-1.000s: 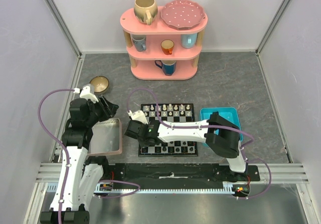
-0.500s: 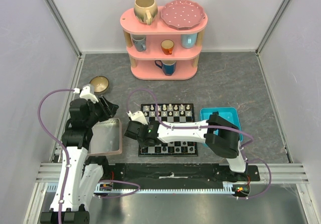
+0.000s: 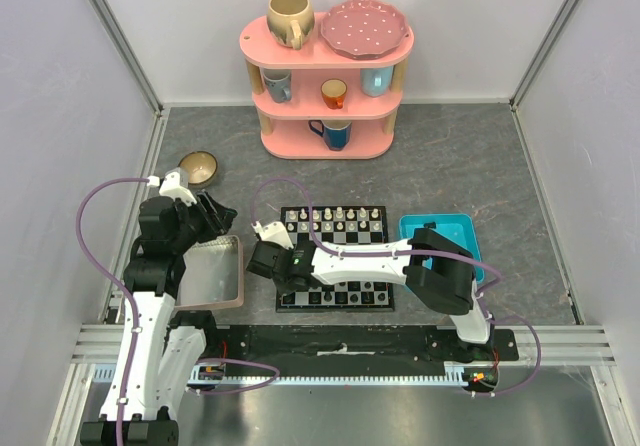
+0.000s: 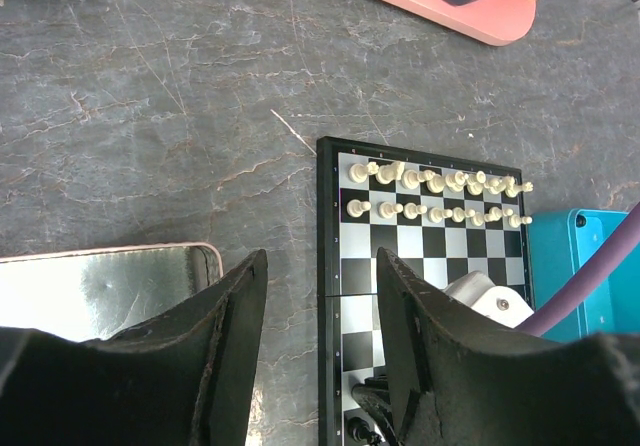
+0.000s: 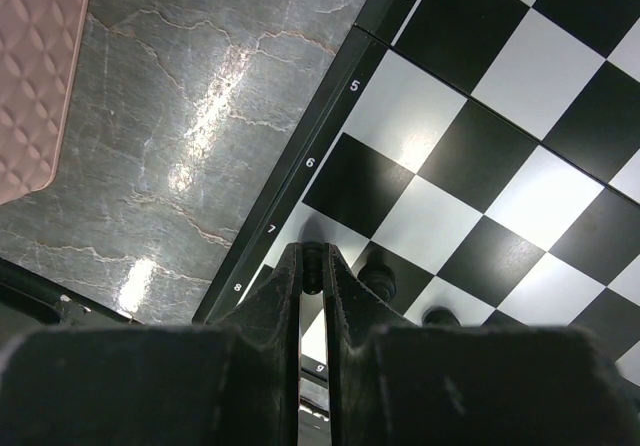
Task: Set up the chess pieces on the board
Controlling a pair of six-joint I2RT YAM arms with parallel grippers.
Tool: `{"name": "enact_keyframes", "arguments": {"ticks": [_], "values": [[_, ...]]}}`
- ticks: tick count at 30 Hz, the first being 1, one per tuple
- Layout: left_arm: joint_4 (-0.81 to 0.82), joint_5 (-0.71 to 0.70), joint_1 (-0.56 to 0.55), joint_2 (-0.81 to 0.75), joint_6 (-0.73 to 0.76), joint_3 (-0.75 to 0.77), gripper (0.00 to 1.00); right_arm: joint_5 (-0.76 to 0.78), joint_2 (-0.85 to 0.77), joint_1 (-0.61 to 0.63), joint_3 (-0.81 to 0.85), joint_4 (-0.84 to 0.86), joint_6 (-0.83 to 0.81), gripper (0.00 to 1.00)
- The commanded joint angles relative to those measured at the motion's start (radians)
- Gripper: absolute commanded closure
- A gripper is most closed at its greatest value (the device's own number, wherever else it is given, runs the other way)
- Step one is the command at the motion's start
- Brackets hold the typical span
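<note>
A tiny black chess piece [image 5: 313,254] is gripped by the right claw [image 5: 313,263] at the edge of the checked black-and-white chessboard [image 5: 480,156]. The left claw [image 4: 320,266] is held open above the grey surface [image 4: 150,116].

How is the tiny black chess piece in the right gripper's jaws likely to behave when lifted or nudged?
Probably very light: the black chess piece is narrower than one chessboard square. Likely prone to tip or twist, since the right gripper pinches only its slim top. It looks rigid, so unlikely to bend.
</note>
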Motion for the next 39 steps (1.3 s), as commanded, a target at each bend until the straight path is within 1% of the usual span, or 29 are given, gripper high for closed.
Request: {"name": "enact_keyframes", "arguments": {"ticks": [1,6,9,12,20,26,29,30,33,34,35,36,37,38,39], "values": [[0.04,0.019,0.005,-0.008,0.024,-0.004,0.46,0.037,0.012,0.007,0.034,0.001,0.019,0.89],[0.04,0.019,0.005,-0.008,0.024,-0.002,0.45,0.04,0.01,0.005,0.035,-0.001,0.018,0.82],[0.04,0.015,0.005,-0.008,0.024,-0.002,0.45,0.042,0.006,0.005,0.037,-0.001,0.019,0.76],[0.038,0.017,0.003,-0.009,0.024,0.0,0.45,0.042,0.009,0.007,0.041,-0.001,0.019,0.73],[0.04,0.015,0.005,-0.009,0.024,-0.002,0.44,0.048,-0.007,0.007,0.048,0.008,0.021,0.71],[0.038,0.012,0.005,-0.011,0.025,0.0,0.43,0.08,-0.073,-0.007,0.043,0.007,0.022,0.7],[0.037,0.012,0.005,-0.011,0.025,0.001,0.41,0.078,-0.137,-0.033,0.019,0.007,0.024,0.7],[0.037,0.012,0.005,-0.013,0.025,0.001,0.4,0.081,-0.181,-0.041,0.008,0.005,0.024,0.7],[0.035,0.014,0.005,-0.013,0.027,0.001,0.39,0.089,-0.293,-0.088,-0.076,0.01,0.025,0.69],[0.035,0.014,0.005,-0.013,0.028,0.001,0.39,0.092,-0.327,-0.125,-0.101,0.01,0.031,0.69],[0.038,0.015,0.005,-0.013,0.028,0.0,0.39,0.094,-0.396,-0.148,-0.129,0.01,0.031,0.68],[0.037,0.02,0.005,-0.011,0.028,0.0,0.38,0.092,-0.433,-0.176,-0.193,0.01,0.033,0.68],[0.038,0.022,0.005,-0.011,0.03,0.0,0.38,0.094,-0.468,-0.237,-0.228,0.008,0.035,0.68],[0.041,0.025,0.005,-0.01,0.031,-0.002,0.38,0.094,-0.54,-0.274,-0.265,0.008,0.036,0.67],[0.04,0.031,0.005,-0.009,0.031,-0.002,0.38,0.082,-0.572,-0.312,-0.334,0.007,0.036,0.67]]}}
